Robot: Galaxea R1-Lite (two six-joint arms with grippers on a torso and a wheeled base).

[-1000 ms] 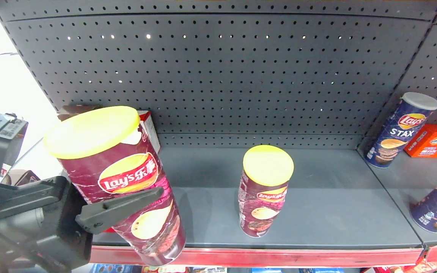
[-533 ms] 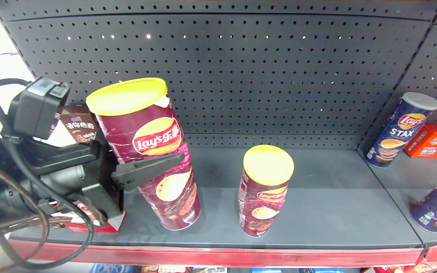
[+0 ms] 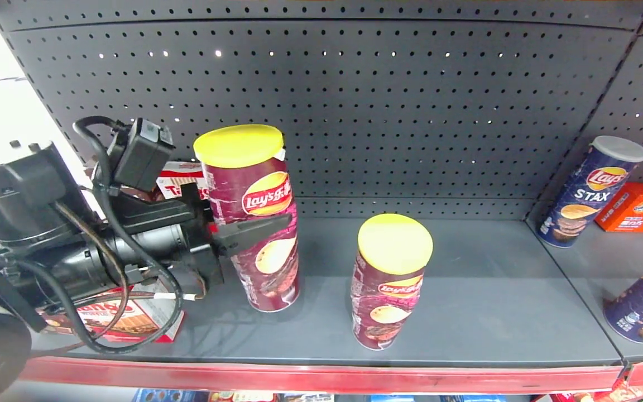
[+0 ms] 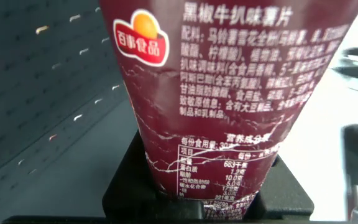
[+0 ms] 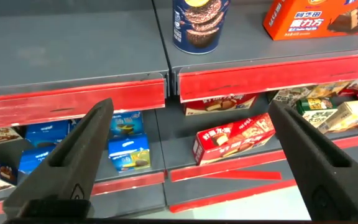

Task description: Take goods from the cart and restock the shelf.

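Clamping maroon chip can [image 3: 261, 196]: left jaws

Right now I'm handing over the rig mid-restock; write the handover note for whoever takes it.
Left end effector: shut on a yellow-lidded maroon chip can, slightly tilted, base at the shelf deck; contact unclear.
Right end effector: open, empty.
Done: a second maroon can stands on the shelf, right of the held one.
Left: seat and release the can, then fetch more.
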